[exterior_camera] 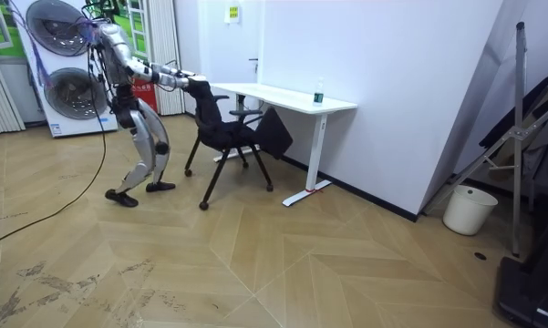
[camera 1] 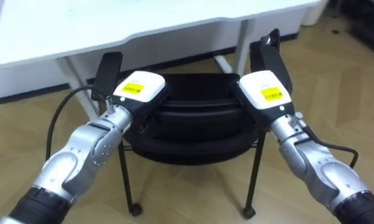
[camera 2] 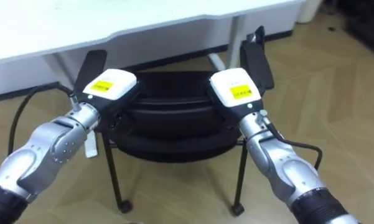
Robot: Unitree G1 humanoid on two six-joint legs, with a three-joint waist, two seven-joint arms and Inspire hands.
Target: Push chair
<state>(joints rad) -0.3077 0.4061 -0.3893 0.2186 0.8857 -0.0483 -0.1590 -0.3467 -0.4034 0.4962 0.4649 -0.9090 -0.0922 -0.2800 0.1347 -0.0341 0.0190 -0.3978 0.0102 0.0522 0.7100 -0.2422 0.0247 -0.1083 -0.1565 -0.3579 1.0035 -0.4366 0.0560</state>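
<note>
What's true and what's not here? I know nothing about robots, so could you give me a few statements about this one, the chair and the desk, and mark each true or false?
1. Both the left hand and the right hand are on the back of the black chair. True.
2. The chair lies tipped over on the floor. False: it stands upright on its legs.
3. A bottle stands on the white desk. True.
4. The robot is kneeling. False: in the room view it stands on both feet, leaning forward towards the chair.
5. The white bucket sits right beside the chair. False: it stands far off by the wall, at the room view's right.
</note>
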